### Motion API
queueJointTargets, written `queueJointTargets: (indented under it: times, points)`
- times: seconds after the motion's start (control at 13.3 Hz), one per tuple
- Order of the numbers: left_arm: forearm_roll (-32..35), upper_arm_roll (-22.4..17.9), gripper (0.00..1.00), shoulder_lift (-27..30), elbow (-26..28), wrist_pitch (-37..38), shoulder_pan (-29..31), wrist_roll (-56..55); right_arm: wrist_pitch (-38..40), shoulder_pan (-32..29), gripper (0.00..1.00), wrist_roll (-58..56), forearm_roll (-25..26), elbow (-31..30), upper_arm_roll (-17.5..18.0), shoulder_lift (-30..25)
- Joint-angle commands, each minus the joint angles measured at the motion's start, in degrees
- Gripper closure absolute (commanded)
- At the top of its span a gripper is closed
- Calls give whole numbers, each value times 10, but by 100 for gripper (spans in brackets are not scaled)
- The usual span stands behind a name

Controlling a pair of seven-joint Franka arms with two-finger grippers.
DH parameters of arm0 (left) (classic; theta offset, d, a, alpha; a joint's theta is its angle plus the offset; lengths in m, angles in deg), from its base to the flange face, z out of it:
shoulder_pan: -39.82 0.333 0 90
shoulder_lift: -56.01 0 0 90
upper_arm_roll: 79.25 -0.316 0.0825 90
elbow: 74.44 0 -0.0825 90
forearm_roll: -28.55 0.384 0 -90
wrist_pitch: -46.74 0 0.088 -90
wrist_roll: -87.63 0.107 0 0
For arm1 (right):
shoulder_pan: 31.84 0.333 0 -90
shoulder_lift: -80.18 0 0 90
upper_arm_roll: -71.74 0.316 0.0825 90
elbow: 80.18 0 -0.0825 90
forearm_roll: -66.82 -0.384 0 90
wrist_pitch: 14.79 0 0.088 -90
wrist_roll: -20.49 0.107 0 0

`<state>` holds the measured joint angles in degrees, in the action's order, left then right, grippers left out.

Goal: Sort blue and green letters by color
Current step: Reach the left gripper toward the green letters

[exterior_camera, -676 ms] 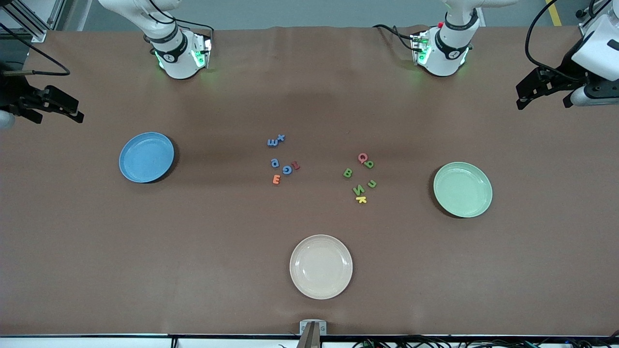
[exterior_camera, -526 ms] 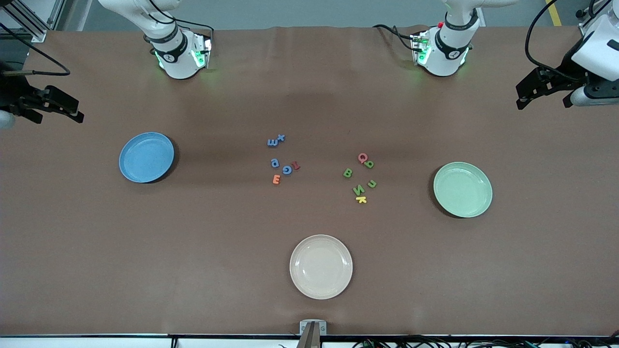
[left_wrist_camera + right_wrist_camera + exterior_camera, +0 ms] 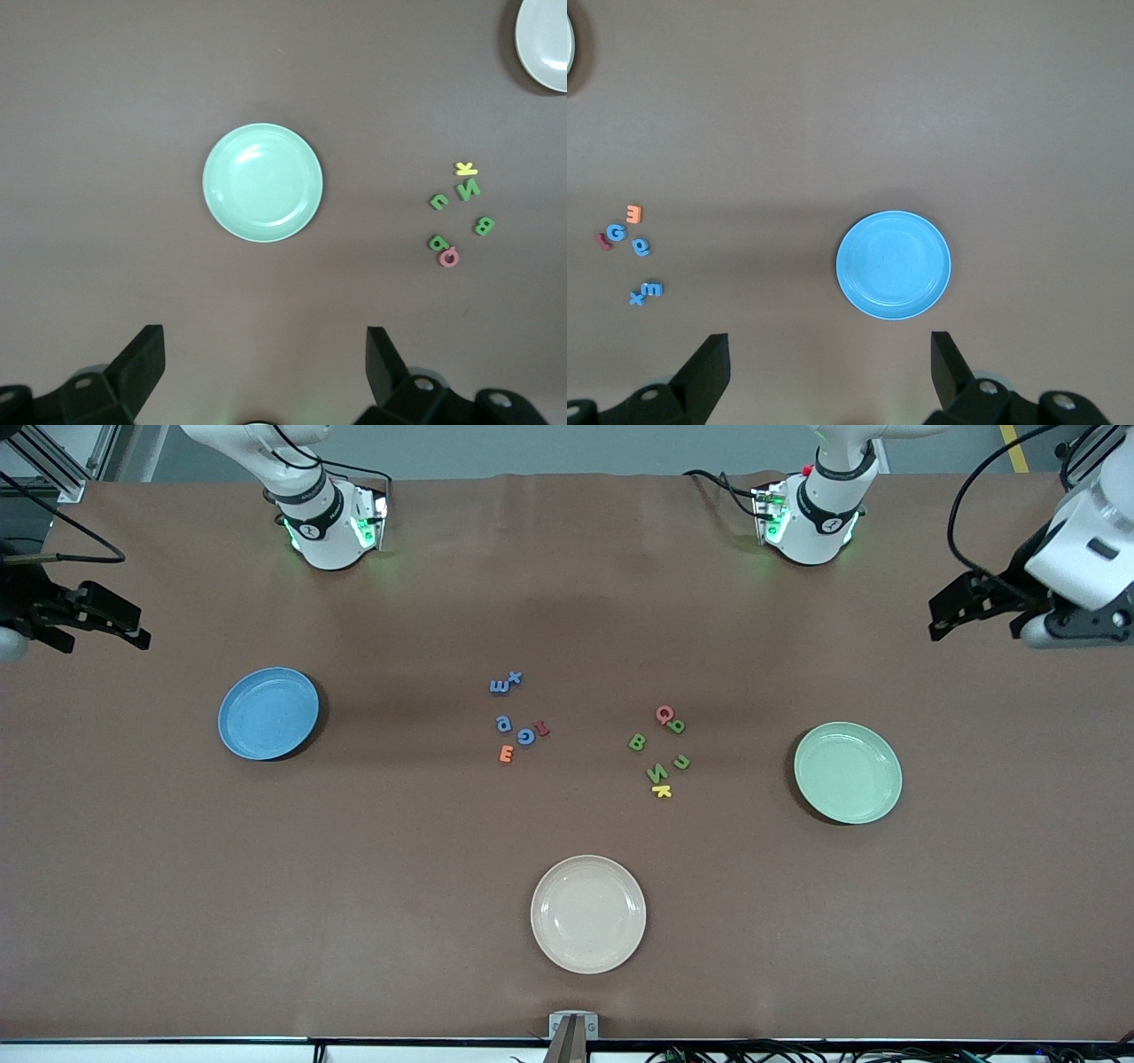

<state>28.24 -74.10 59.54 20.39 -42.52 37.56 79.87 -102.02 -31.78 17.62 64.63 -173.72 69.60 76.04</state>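
Looking nearest the front camera, I see the cream plate (image 3: 588, 914), cut off at the edge of both my wrist views. Farther off, the green letters (image 3: 660, 751) lie toward my left arm's end near the green plate (image 3: 848, 772), the blue letters (image 3: 509, 707) toward the blue plate (image 3: 268, 713); some shapes are hard to read. My left gripper (image 3: 983, 607) and right gripper (image 3: 93, 618) hang spread wide, holding nothing, over bare table (image 3: 567, 584).

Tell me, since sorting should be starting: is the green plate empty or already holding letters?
Empty. The green plate shows only bare surface; all four green letters lie on the table beside it.
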Motion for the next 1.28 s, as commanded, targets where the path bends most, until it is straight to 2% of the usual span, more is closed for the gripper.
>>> queueJointTargets:
  times: [0.0, 0.15, 0.3, 0.53, 0.75, 0.98, 1.2]
  points:
    - [-11, 7, 0, -26, 36, -62, -6, -31, 0, -6, 0, -9, 1, -7, 3, -9]
    - [-11, 25, 0, -39, 96, -149, -8, -66, 1, -7, 0, -8, 3, -5, 3, -9]
    - [-11, 48, 0, -68, 128, -215, -8, -88, 3, -8, 0, -8, 3, 0, 2, -8]
    - [-8, 73, 0, -133, 141, -285, -18, -151, -2, -10, 0, -9, 3, 7, 2, 1]
    - [0, 79, 2, -203, 149, -362, -63, -236, -17, -20, 0, -7, 4, 17, 2, 37]
    - [0, 79, 10, -253, 150, -414, -96, -324, -52, -29, 0, -8, 7, 18, 2, 74]
    - [9, 78, 18, -293, 150, -446, -121, -438, -47, -22, 0, -2, 24, 28, 4, 108]
